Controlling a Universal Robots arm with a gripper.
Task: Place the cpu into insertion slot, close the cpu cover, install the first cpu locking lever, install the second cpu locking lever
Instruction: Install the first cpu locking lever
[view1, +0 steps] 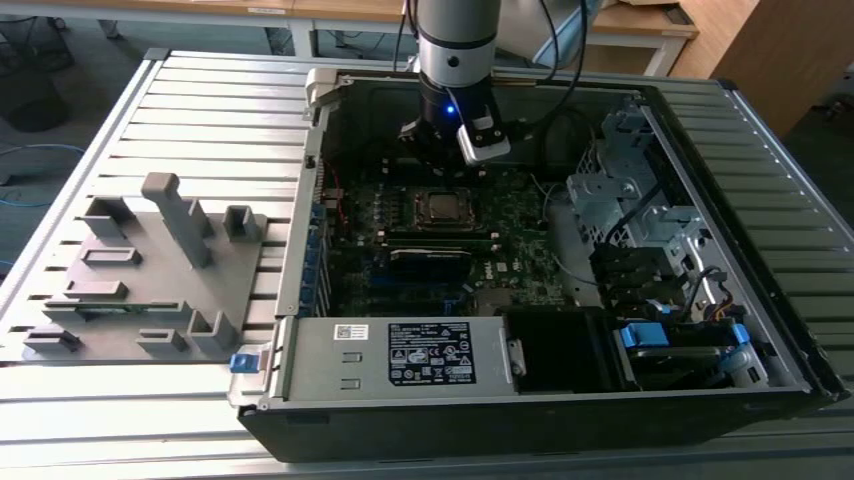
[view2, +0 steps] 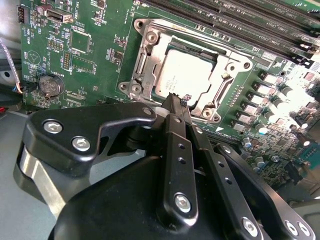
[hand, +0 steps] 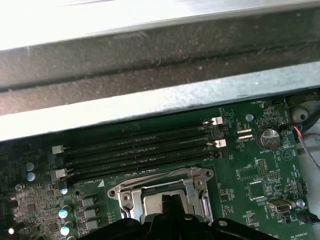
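Observation:
The cpu (view2: 186, 75), a dull silver square, lies flat in the insertion slot (view1: 442, 207) on the green motherboard (view2: 95, 55). Around it lies the cpu cover (view2: 148, 56), a silvery frame that looks lowered over the chip's edges. In the second wrist view my gripper (view2: 175, 99) is shut, its black fingers pressed together with nothing seen between them. Their tips sit at the socket's edge, just beside the cpu. The same socket frame (hand: 122, 194) appears in the first wrist view with the finger tips (hand: 170, 207) in front of it. I cannot make out the locking levers.
Long black memory slots (hand: 135, 150) run beside the socket. A coin battery (view2: 50, 85) sits on the board. The open computer case (view1: 400, 355) has metal walls, drive bays (view1: 627, 210) and cables around the arm (view1: 454, 50). A grey fixture (view1: 147, 270) stands at the exterior view's left.

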